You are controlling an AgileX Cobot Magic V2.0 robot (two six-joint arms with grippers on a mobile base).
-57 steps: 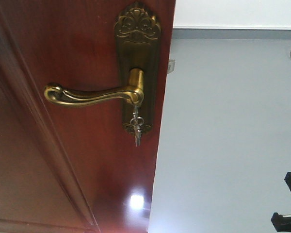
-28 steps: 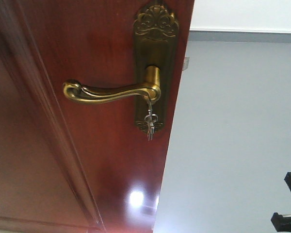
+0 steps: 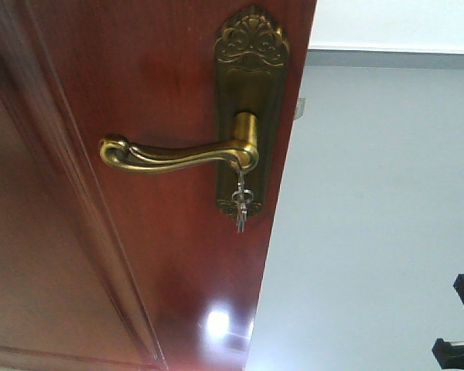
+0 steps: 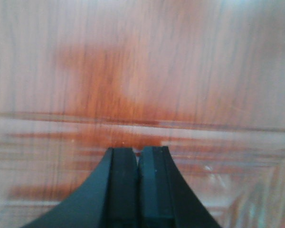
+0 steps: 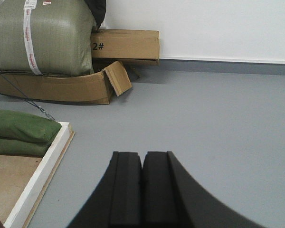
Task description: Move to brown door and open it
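Front view: brown door (image 3: 139, 93) fills left, lever handle (image 3: 174, 154) horizontal, keys (image 3: 240, 202) dangling below.
Left wrist: left gripper (image 4: 137, 153) clenched, empty, tips close to door panel; contact unclear.
Right wrist: right gripper (image 5: 142, 156) clenched, empty, above grey floor (image 5: 209, 118).

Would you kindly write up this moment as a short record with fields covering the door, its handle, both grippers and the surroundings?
door: brown door, glossy, free edge clear of any frame, grey floor visible past it
handle: brass lever handle, roughly level, no gripper on it
keys: keys hanging below the lever
left gripper: left gripper shut, empty, close to the door panel; contact cannot be told
right gripper: right gripper shut, empty, facing open floor
surroundings: cardboard box marked 2#, green sacks, white wall
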